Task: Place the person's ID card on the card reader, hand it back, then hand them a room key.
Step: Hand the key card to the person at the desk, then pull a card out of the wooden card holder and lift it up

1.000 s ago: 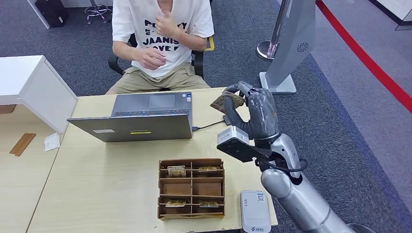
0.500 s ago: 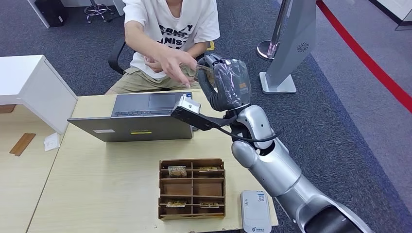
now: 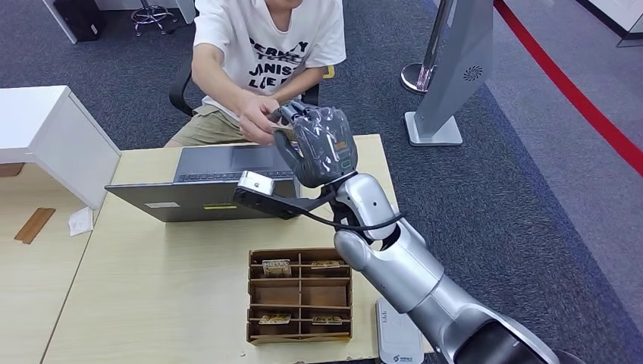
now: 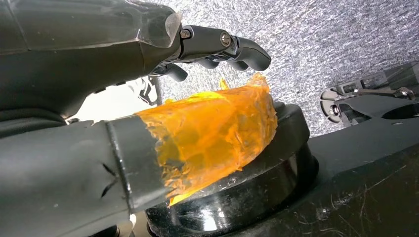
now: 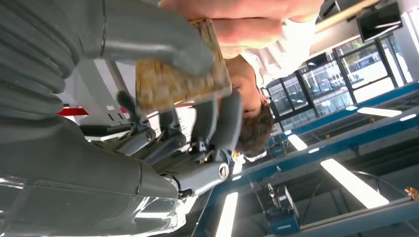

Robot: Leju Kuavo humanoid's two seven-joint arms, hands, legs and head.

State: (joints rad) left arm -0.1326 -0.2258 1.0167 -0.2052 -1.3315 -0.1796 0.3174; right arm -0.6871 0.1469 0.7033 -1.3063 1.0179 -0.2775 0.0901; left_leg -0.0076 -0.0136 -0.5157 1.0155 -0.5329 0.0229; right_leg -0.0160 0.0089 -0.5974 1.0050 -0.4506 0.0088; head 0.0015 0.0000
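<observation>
1. The right hand (image 3: 318, 144) has swung from the right side of the tabletop (image 3: 152, 280), leftwards over the far edge of it, to meet the seated person.
2. Its fingers (image 5: 163, 39) pinch a wooden room key card (image 5: 180, 81); the thumb presses it from one side and the darker fingers close behind it.
3. The person's hand (image 3: 258, 121), which a second ago was held at the chest, is now stretched out and touching the card; the right wrist view shows their fingers on its far edge.
4. I judge this to be the handover of the room key: both hold the card, and the robot has not yet let go.
5. The wooden key tray (image 3: 299, 296) and the white card reader (image 3: 398, 337) lie near the tabletop's front edge, the reader partly behind the arm.
6. The left hand (image 4: 148, 98) hangs low, its fingers apart and holding nothing.
</observation>
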